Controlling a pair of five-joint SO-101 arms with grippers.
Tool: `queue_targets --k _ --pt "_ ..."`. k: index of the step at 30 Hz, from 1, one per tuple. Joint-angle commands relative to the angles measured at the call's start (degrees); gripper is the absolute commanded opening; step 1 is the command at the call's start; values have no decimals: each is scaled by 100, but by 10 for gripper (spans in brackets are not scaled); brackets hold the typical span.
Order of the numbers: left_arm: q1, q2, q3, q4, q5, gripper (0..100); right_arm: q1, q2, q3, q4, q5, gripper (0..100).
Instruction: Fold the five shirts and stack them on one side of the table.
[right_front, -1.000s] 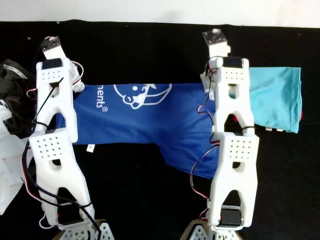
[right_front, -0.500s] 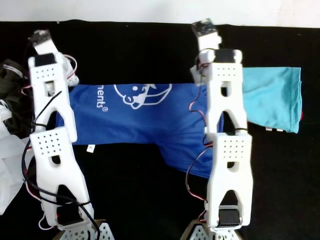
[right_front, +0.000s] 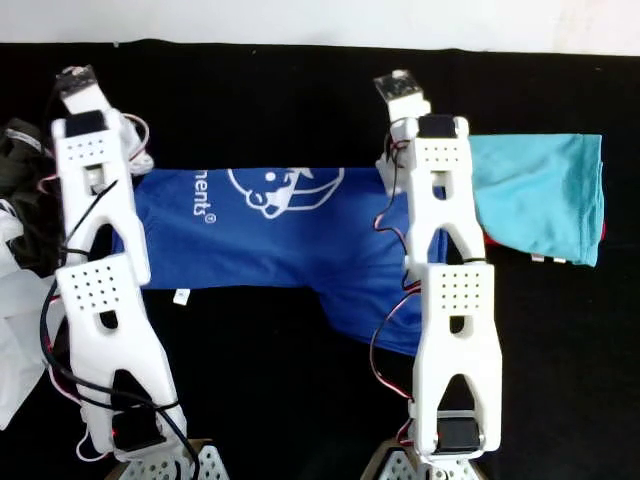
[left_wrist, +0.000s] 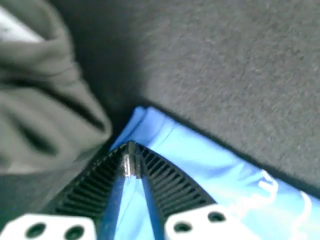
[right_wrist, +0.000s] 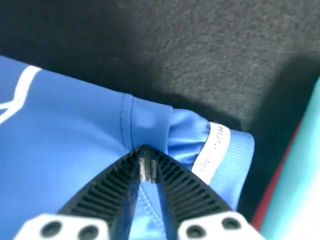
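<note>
Black cloth tabletop (right_front: 250, 400) carries a royal-blue printed shirt (right_front: 290, 230) spread flat. Left tool (left_wrist: 131, 160) and right tool (right_wrist: 145, 164) are each shut and empty over it near its back hem. A folded turquoise shirt (right_front: 545, 205) lies near the right edge.

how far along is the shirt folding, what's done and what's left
Done: a teal shirt lies folded on the right side, with a red edge showing beneath it. In progress: the blue shirt, with the left gripper and the right gripper shut and empty over it near its far edge. Left: finishing and stacking it, then the heap of dark and white garments at the left.
</note>
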Motion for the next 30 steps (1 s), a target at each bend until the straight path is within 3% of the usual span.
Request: queue_targets --k 1,11,16,25,30 --pt "13 -857 -180 466 53 9 101 -752 -268 84 -62 6" --pt "497 -2431 -145 2119 53 9 92 -1895 -268 1112 -62 6" --pt "576 -2730 -136 2673 527 9 84 -2246 -268 1613 -62 6" --pt "593 -3714 1534 2646 527 9 75 -2835 -189 1851 -62 6" --pt "567 -5086 3398 1635 527 9 -31 -3547 602 1851 -70 6"
